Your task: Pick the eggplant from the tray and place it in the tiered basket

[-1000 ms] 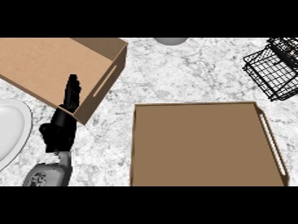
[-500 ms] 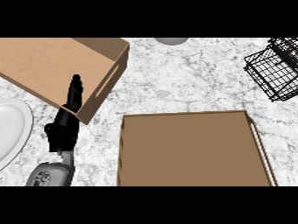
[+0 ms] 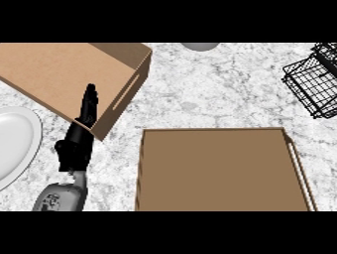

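- Eggplant: not visible anywhere in the head view; location cannot be told.
- Tray point(image 3: 215, 168) at 5 o'clock shows only a bare brown floor.
- Tiered basket point(image 3: 323, 82), black wire, at 2 o'clock, cut by the right edge; nothing seen inside.
- Left hand point(image 3: 80, 136) at 8 o'clock, fingers straight and together, holding nothing, resting by the cardboard box point(image 3: 62, 74).
- Right hand out of view; step judged pick or carry; next is bringing it to the basket.
- White plate point(image 3: 10, 144) at 9 o'clock carries an orange item, cropped.

Right robot hand with the dark eggplant gone from view — tray point(image 3: 215, 168) shifted left
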Action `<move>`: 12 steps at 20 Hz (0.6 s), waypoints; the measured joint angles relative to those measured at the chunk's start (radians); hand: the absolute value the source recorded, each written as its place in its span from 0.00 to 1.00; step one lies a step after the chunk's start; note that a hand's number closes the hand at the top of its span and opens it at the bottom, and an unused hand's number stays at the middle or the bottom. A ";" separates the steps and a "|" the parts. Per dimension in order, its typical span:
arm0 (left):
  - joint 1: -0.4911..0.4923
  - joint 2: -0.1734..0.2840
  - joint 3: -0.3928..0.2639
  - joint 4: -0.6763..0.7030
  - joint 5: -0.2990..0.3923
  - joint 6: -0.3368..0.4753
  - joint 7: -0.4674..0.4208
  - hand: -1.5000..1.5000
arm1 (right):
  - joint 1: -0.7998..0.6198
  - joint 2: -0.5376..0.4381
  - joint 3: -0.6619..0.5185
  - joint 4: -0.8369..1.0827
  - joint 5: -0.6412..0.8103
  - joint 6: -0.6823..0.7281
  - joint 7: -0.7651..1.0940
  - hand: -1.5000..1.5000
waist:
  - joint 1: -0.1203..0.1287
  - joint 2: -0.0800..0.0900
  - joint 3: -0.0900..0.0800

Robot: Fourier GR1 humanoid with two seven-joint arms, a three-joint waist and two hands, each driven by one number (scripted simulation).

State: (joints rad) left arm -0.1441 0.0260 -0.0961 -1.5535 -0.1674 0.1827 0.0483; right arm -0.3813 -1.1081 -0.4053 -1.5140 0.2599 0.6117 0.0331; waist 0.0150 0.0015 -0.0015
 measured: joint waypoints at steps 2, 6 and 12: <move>0.006 -0.009 -0.019 0.011 -0.007 0.013 -0.016 0.50 | -0.074 0.000 0.040 0.063 0.013 -0.007 -0.002 1.00 | 0.005 0.002 0.000; 0.004 -0.009 -0.016 0.009 -0.005 0.008 -0.015 0.50 | -0.195 0.026 0.113 0.167 0.066 -0.039 0.010 1.00 | 0.008 0.003 0.000; -0.018 0.000 -0.008 -0.014 0.001 -0.007 0.020 0.50 | -0.331 0.053 0.210 0.361 0.208 -0.133 -0.069 1.00 | 0.014 0.005 0.001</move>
State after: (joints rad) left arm -0.1623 0.0256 -0.1039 -1.5672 -0.1664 0.1754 0.0681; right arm -0.7126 -1.0547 -0.1955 -1.1534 0.4682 0.4782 -0.0363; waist 0.0292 0.0068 -0.0007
